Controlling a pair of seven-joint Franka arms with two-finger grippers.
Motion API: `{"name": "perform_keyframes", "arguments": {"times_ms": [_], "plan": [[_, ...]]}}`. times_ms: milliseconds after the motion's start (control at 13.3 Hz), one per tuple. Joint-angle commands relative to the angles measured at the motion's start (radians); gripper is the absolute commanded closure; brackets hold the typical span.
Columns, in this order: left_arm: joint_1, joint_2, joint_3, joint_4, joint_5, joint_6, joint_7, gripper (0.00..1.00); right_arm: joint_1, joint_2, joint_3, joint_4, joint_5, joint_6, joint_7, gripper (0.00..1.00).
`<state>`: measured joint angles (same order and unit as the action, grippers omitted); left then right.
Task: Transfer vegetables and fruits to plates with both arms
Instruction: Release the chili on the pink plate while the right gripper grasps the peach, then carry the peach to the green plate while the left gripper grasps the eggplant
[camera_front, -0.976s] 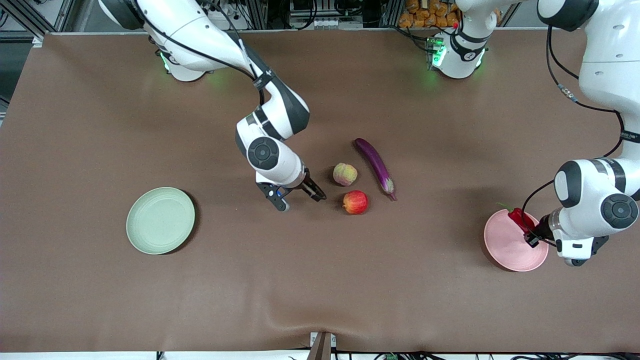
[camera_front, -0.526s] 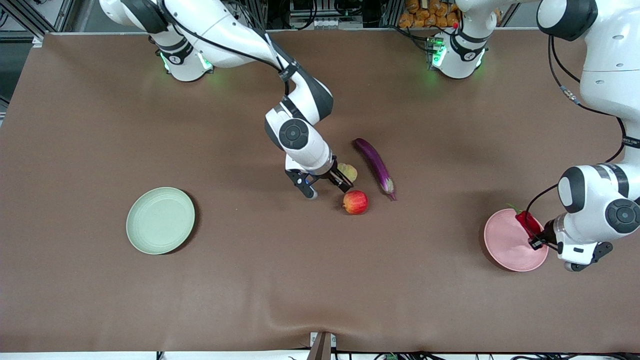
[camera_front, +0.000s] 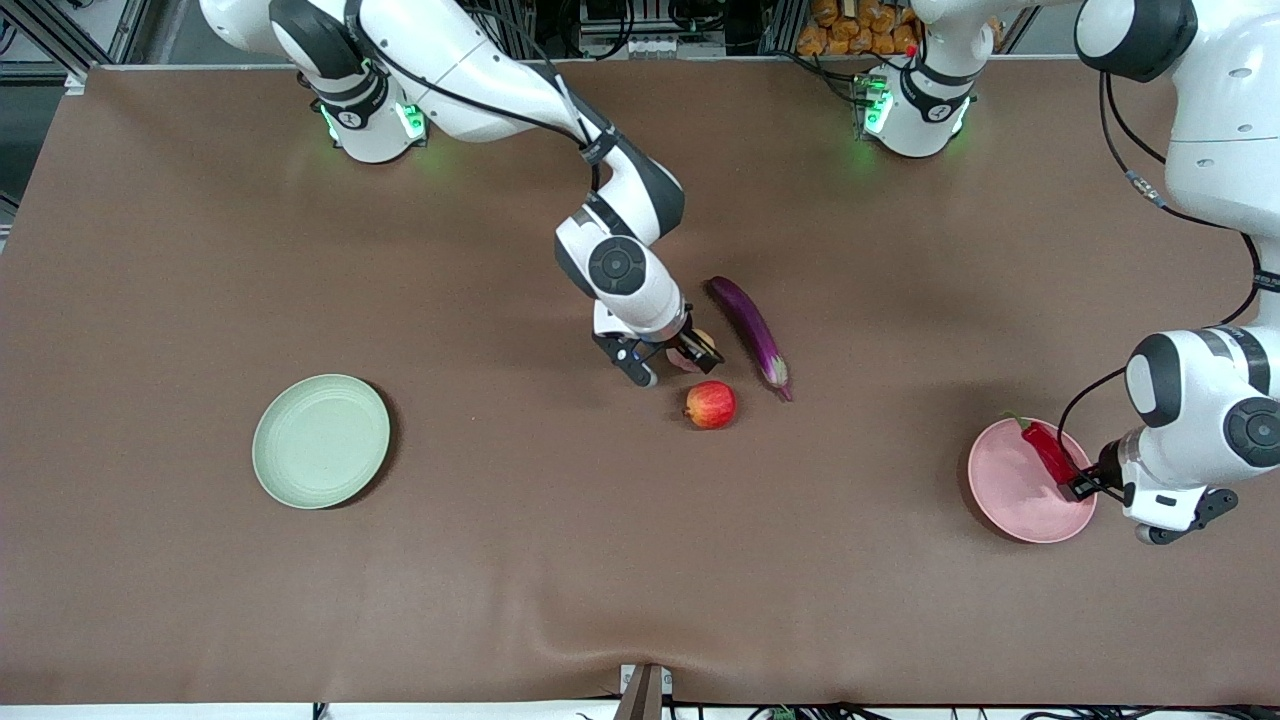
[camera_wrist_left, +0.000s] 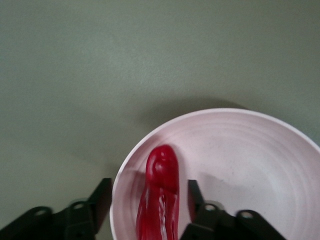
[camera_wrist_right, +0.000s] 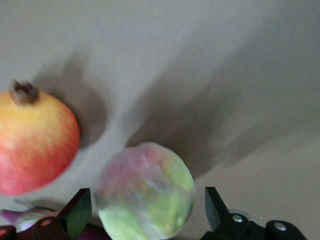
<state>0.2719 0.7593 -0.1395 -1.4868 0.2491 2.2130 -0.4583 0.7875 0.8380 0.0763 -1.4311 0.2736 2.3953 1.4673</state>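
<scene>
Front view, right arm: the right gripper (camera_front: 672, 361) is low over the small round yellow-green fruit with a pink blush (camera_front: 703, 341), which it mostly covers; the round red apple-like fruit (camera_front: 711, 404) lies just beside, nearer the camera; the long glossy purple eggplant (camera_front: 750, 335) lies beside them toward the left arm's end; the pale mint green round plate (camera_front: 320, 440) sits bare, well apart toward the right arm's end.

Front view, left arm: the left gripper (camera_front: 1080, 487) sits at the rim of the pale pink round plate (camera_front: 1010, 500); the shiny red chili pepper (camera_front: 1045, 450) lies on that plate.

Left wrist view: fingers (camera_wrist_left: 101, 198) spread either side of the chili pepper (camera_wrist_left: 160, 192), not touching it; the pepper rests inside the pink plate (camera_wrist_left: 250, 165); released, by my reading.

Right wrist view: fingers (camera_wrist_right: 79, 210) wide, flanking the blushed fruit (camera_wrist_right: 146, 190) with gaps both sides; the red fruit (camera_wrist_right: 35, 142) is close by.

Step in hand: right arm poised to grasp; left arm finishing a placement.

Next move: close squarely on the fruit without nudging the red one; left gripper lifts clear, probably for the eggplant.
</scene>
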Motion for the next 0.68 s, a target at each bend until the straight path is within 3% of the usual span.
{"name": "perform_keyframes", "arguments": {"times_ms": [0,75,150,451,601], "plan": [[-0.011,-0.092,-0.044,-0.006,-0.097,-0.165,-0.025,0.0,0.01,0.015,-0.012,0.032,0.009,-0.015,0.016,0.5],[-0.016,-0.129,-0.069,-0.016,-0.105,-0.235,-0.089,0.0,0.0,0.012,-0.012,0.038,0.007,-0.018,0.004,0.98],[-0.019,-0.149,-0.116,-0.026,-0.103,-0.29,-0.147,0.0,-0.022,0.01,-0.01,0.052,0.013,-0.04,0.002,1.0],[-0.014,-0.268,-0.285,-0.173,-0.108,-0.315,-0.226,0.0,-0.138,-0.022,-0.012,0.19,0.013,-0.4,-0.027,1.0],[-0.014,-0.29,-0.397,-0.24,-0.108,-0.305,-0.392,0.0,-0.246,-0.063,-0.009,0.19,0.01,-0.528,-0.198,1.0]]}}
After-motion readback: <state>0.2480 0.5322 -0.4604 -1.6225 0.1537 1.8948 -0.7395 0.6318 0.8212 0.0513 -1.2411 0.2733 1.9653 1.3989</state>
